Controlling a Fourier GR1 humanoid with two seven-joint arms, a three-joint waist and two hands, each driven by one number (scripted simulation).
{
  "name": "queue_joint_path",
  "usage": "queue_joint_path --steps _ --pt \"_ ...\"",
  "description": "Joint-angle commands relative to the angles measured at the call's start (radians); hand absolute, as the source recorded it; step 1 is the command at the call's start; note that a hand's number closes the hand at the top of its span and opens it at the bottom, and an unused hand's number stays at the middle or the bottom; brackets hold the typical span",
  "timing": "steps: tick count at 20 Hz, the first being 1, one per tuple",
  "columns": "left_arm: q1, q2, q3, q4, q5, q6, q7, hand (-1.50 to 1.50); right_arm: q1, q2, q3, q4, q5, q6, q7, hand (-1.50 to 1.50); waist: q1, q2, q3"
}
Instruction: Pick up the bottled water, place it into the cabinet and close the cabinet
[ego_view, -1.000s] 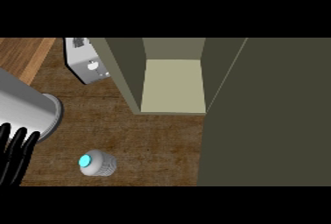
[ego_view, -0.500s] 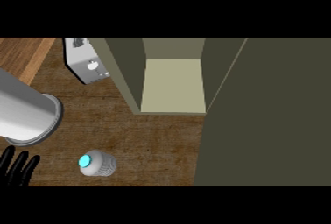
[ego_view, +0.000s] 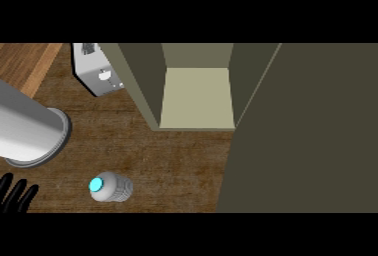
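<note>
Dark wood counter (ego_view: 170, 155), seen from steeply above; the cabinet (ego_view: 198, 97) stands open at its far edge, pale shelf bare, its door (ego_view: 306, 130) swung out along the right side; a grey appliance (ego_view: 97, 75) sits by the far left corner. The bottled water (ego_view: 111, 187) stands upright near the near edge, left of centre, untouched. The left hand (ego_view: 16, 195) has slid down toward the near left corner, fingers straight and spread, apart from the bottle, so no grasp yet; the right hand is out of sight.
</note>
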Motion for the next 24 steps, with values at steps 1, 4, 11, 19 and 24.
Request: queue_joint_path --steps 1,4,11,19,24 --pt "0.007 0.001 0.017 -0.059 0.02 -0.029 0.009 -1.5 -0.054 -0.007 -0.019 -0.018 0.051 -0.007 0.039 -1.5 0.001 0.001 0.0" --pt "0.001 -0.017 0.008 -0.009 -0.028 -0.034 -0.02 -1.5 -0.043 -0.005 0.036 -0.063 0.104 -0.038 0.084 -1.5 -0.002 0.001 0.0" --pt "-0.12 -0.065 -0.01 0.19 -0.133 0.007 -0.07 -1.5 0.039 -0.058 0.055 -0.093 0.061 -0.037 0.039 -1.5 -0.011 0.001 0.0" --pt "-0.181 -0.032 0.07 0.406 -0.121 -0.031 -0.134 -1.5 -0.006 -0.09 0.027 -0.124 0.05 -0.066 0.06 -1.5 -0.012 0.002 0.0" --pt "-0.231 -0.036 0.084 0.611 -0.202 -0.037 -0.27 -1.5 -0.098 -0.066 0.077 -0.136 0.106 -0.116 0.187 -1.5 -0.009 0.002 -0.001"
